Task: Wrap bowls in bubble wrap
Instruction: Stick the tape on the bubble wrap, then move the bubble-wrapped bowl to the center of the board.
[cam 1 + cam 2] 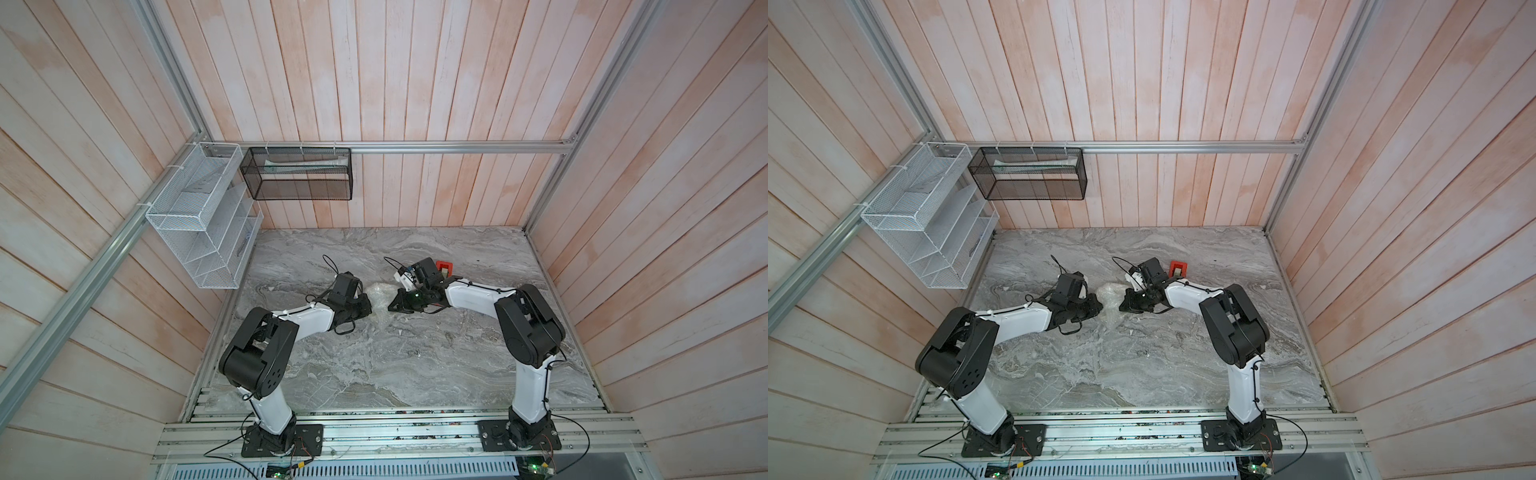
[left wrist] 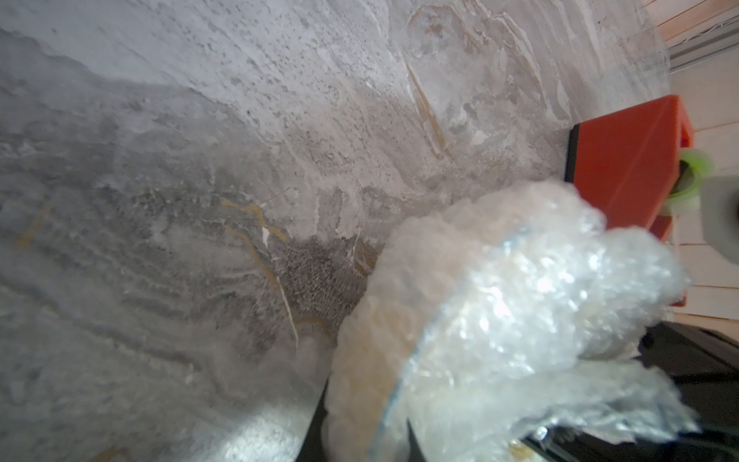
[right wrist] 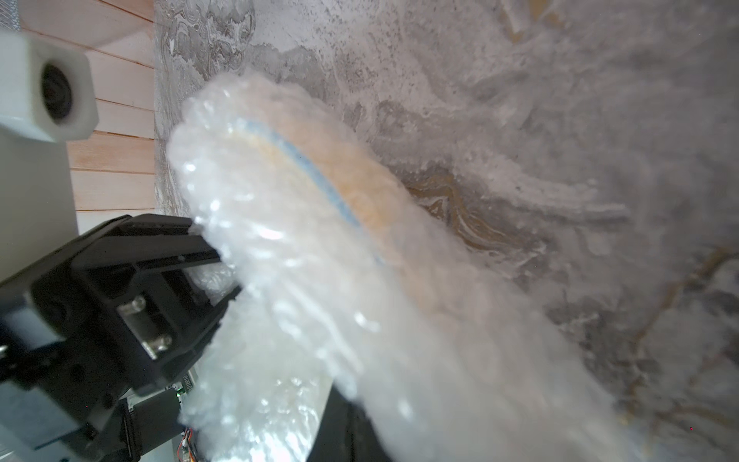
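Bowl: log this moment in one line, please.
bowl inside wrap | left claw shut on wrap | right claw shut on wrap | dispenser untouched

You've got bowl (image 3: 356,192) in bubble wrap (image 1: 380,292), mid table (image 1: 415,365), btwn left gripper (image 1: 369,308) & right gripper (image 1: 392,306); tape dispenser (image 1: 444,266) behind, to the right.

A robot lab test cell: aluminium framing (image 1: 457,146), plank walls (image 1: 415,83), marble-print tabletop (image 1: 395,365), mesh baskets (image 1: 299,178).
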### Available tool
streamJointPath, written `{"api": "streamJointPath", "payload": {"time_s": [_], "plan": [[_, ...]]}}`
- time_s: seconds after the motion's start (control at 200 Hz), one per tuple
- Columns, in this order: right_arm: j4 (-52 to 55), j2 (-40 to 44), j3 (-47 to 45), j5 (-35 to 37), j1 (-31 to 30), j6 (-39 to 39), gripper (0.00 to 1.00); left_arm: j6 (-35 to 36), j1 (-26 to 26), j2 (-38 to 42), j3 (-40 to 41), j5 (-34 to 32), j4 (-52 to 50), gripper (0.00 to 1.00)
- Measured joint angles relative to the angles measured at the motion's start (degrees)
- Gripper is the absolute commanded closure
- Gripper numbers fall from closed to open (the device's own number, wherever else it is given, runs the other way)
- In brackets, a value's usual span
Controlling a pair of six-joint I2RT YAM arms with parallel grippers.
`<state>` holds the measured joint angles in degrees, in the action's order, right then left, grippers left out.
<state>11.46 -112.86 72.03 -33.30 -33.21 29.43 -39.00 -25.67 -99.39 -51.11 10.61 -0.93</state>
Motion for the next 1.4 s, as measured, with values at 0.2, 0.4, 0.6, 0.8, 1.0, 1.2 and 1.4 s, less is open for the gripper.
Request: {"api": "streamJointPath", "payload": {"time_s": [0.2,0.4,0.6,0.8,1.0,1.2,1.4], "plan": [[3.32,2.08,0.48,-2.05,2.43,-0.48,0.95,-0.83,0.46,-0.26,-0.31,0.33,-0.74,0.87],[5.07,4.92,0.79,-2.14,7.74,-0.79,0.84,-1.27,3.91,-0.61,-1.6,0.35,-3.17,0.85],[3.02,7.02,0.0,-2.14,12.26,-1.77,0.77,-0.7,8.33,-2.45,-6.21,-0.15,-6.73,0.73],[0.76,8.94,-3.63,-2.1,16.02,-2.91,0.76,0.52,10.71,-4.42,-12.79,-0.59,-9.46,0.64],[0.0,10.25,-6.43,-2.05,18.43,-3.58,0.75,0.68,12.17,-4.9,-13.81,-0.2,-9.92,0.56],[-1.2,11.89,-7.91,-2.16,18.36,-4.17,0.73,0.07,12.59,-4.68,-11.5,0.9,-7.54,0.49],[-1.7,12.72,-8.41,-2.36,18.36,-4.2,0.7,-0.87,12.59,-1.07,-8.61,0.85,-5.25,0.41]]}}
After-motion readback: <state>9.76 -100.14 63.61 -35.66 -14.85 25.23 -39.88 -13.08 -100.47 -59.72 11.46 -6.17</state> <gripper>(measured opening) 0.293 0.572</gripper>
